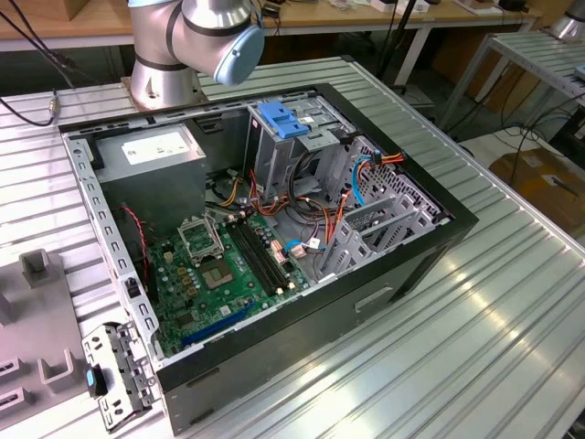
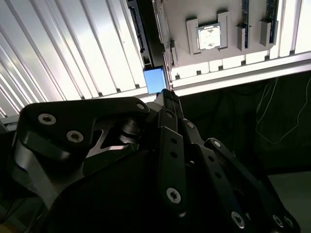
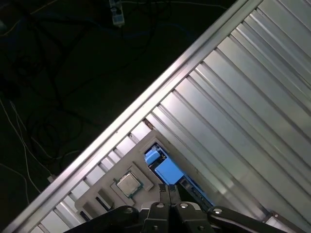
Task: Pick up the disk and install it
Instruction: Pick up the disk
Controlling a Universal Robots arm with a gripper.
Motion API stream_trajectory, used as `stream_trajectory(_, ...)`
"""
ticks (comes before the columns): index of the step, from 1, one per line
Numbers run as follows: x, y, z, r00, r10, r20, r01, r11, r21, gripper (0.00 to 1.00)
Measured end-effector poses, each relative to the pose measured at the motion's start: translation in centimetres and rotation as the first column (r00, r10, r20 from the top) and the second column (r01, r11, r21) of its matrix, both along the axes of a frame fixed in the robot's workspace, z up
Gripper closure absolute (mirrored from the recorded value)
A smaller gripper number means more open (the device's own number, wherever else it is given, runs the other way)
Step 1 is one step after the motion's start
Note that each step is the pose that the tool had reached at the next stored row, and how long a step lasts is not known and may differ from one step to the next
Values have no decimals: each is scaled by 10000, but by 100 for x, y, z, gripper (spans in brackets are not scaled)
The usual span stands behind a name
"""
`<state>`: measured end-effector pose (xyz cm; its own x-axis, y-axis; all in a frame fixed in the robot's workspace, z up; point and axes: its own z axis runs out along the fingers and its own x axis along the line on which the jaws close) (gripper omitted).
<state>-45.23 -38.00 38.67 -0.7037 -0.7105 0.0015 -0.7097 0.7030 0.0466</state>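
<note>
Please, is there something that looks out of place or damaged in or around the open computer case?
Nothing looks damaged or spilled. Two things stand out: loose orange and blue cables lie tangled inside the open case, and a metal bracket with a blue clip lies on the table beside the case's corner.

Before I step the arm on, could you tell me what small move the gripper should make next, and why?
Probably open the fingers first. In both wrist views the gripper looks shut, tips together, hovering just short of the blue-railed disk, which sits by the grey fixture on the ribbed table. Shut tips likely could not straddle the disk.
</note>
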Motion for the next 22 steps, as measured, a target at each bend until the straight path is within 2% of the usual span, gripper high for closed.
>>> stream_trajectory(7,0,0,0,9990,437,1,-437,9990,0,89)
stream_trajectory(16,0,0,0,9954,960,1,-960,9954,0,89)
stream_trajectory(22,0,0,0,9948,1020,1,-1020,9948,-1,89)
